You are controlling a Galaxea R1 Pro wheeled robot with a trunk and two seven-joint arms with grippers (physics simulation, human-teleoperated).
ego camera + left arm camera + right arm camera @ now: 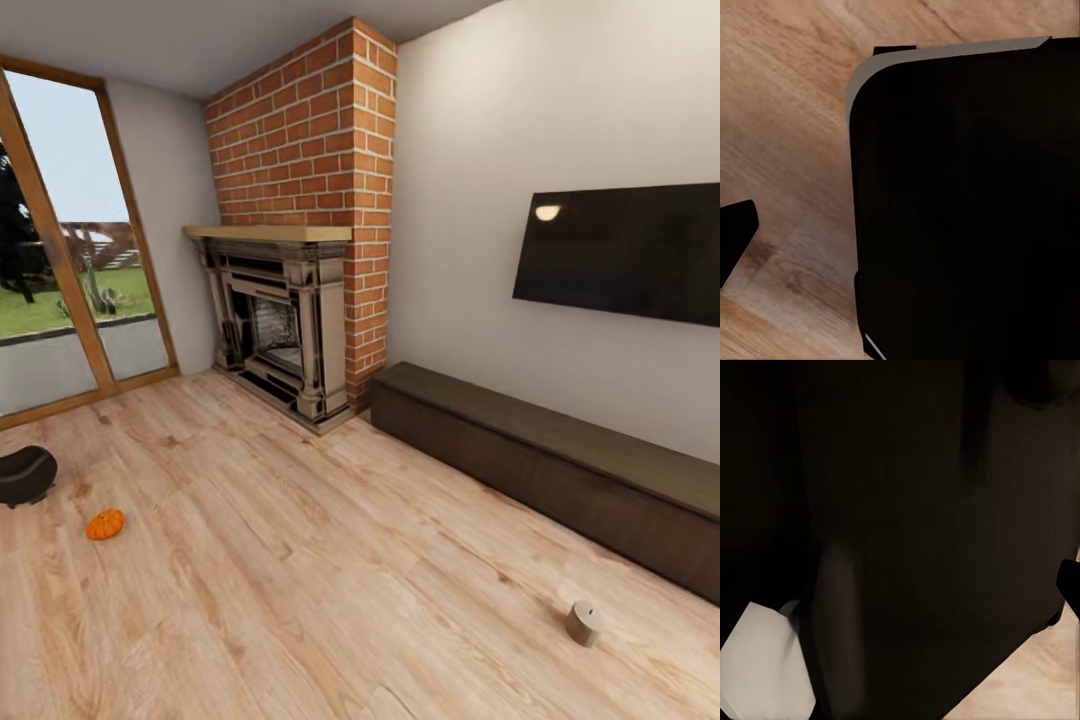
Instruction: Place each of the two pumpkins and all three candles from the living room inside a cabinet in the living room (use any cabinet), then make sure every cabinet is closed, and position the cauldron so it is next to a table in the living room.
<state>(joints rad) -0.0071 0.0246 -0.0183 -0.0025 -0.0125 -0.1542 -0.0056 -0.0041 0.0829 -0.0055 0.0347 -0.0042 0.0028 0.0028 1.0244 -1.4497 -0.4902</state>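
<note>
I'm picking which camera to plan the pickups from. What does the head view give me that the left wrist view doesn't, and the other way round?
The head view gives the room: one pumpkin and the cauldron on the floor near the glass door, one candle on the floor in front of the long dark cabinet, whose fronts look closed, plus the brick fireplace and a wall screen.

The left wrist view gives a close look at a large black rounded body and a dark tip at the frame edge.

Both share the wood floor.

The black left finger point(736, 238) pokes out beside a big, black, rounded robot body part point(960, 202). The black right finger point(1069, 580) sits close against another dark part.
</note>
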